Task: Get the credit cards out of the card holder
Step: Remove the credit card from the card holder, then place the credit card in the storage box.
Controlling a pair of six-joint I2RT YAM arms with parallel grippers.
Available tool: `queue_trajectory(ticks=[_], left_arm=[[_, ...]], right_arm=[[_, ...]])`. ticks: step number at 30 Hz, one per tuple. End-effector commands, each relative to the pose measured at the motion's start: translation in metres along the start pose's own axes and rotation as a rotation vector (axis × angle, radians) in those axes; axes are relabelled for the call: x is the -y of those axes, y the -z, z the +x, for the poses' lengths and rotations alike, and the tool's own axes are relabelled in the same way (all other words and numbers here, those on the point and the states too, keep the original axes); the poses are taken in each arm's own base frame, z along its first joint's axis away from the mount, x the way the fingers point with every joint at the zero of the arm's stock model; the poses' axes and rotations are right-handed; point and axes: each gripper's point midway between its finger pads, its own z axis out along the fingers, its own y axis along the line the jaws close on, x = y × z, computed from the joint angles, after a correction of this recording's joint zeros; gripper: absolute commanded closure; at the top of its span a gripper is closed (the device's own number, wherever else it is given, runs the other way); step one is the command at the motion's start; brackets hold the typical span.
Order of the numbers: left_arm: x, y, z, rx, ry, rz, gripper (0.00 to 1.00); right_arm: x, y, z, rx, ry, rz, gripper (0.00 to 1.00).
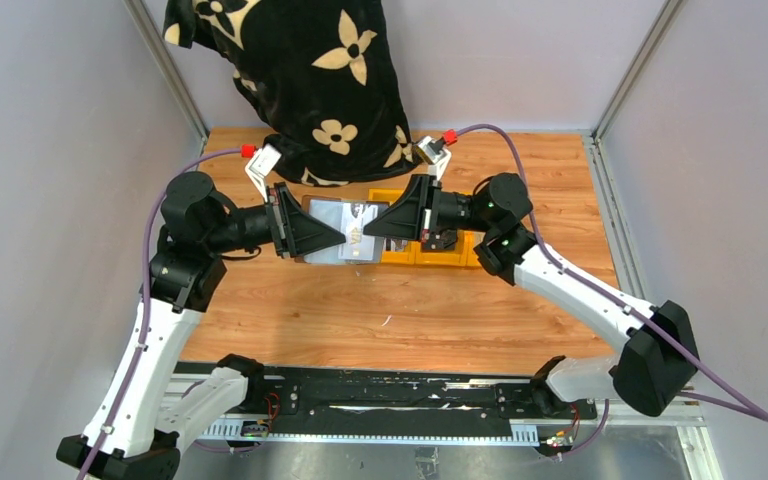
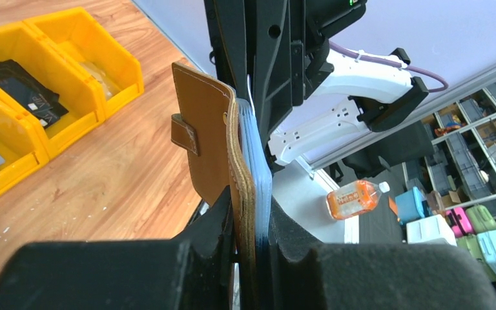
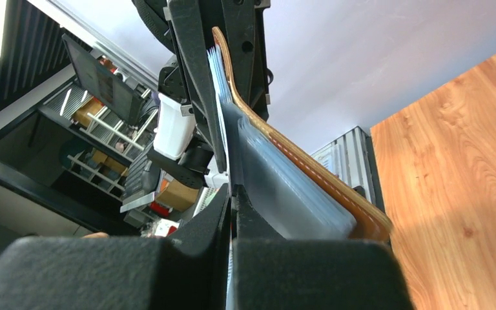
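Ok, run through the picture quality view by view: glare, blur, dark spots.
Top view: evenly lit, sharp, glare on the clear sleeves of the card holder. Left wrist view: left gripper dark and soft at the bottom, leather crisp. Right wrist view: right gripper likewise dark and blurred; room at left dim beside the bright wall.

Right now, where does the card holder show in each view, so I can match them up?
Top external: card holder at centre, between left hand and right hand.
Left wrist: centre, upright, brown flap facing left.
Right wrist: centre, brown edge slanting up-left.
Shared landmark: wooden tabletop, in all three.
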Motion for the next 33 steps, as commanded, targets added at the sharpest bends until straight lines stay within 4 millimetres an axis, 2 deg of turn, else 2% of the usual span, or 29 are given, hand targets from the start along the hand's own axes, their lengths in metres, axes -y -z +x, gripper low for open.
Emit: queue_trajectory(ticks=[1, 9, 12, 14, 18, 20, 21, 22, 24, 25, 30, 33], left_arm=[[0.026, 0.007, -0.005, -0.001, -0.079, 0.057, 1.0], [0.021, 0.007, -0.008, 0.013, -0.091, 0.023, 1.0], [0.017, 0.01, -0.009, 0.009, -0.124, -0.01, 1.0], [0.012, 0.012, -0.01, 0.011, -0.155, -0.049, 1.0], [0.0, 0.022, -0.01, 0.009, -0.274, -0.155, 1.0], [-0.006, 0.027, -0.008, 0.002, -0.339, -0.201, 1.0], [-0.007, 0.03, -0.007, -0.001, -0.364, -0.215, 1.0], [-0.008, 0.031, -0.006, -0.002, -0.374, -0.218, 1.0], [-0.008, 0.033, -0.002, -0.012, -0.376, -0.218, 1.0], [-0.009, 0.033, 0.002, -0.024, -0.364, -0.219, 1.0], [-0.013, 0.032, 0.015, -0.083, -0.323, -0.199, 1.0], [-0.013, 0.033, 0.019, -0.096, -0.326, -0.196, 1.0]], right_arm=[[0.003, 0.023, -0.011, 0.045, 0.04, 0.041, 1.0], [0.007, 0.055, -0.01, 0.032, 0.058, 0.075, 1.0], [0.02, 0.078, -0.021, 0.062, 0.068, 0.163, 1.0], [0.037, 0.095, -0.032, 0.096, 0.07, 0.246, 1.0], [0.093, 0.128, -0.048, 0.144, 0.033, 0.487, 1.0], [0.122, 0.135, -0.05, 0.128, 0.048, 0.61, 1.0], [0.145, 0.14, -0.046, 0.11, 0.038, 0.693, 1.0], [0.155, 0.139, -0.048, 0.104, 0.041, 0.722, 1.0], [0.187, 0.143, -0.043, 0.087, -0.008, 0.812, 1.0], [0.21, 0.146, -0.039, 0.073, -0.039, 0.873, 1.0], [0.272, 0.135, -0.032, -0.018, -0.048, 1.003, 1.0], [0.296, 0.116, -0.029, -0.079, -0.064, 1.021, 1.0]])
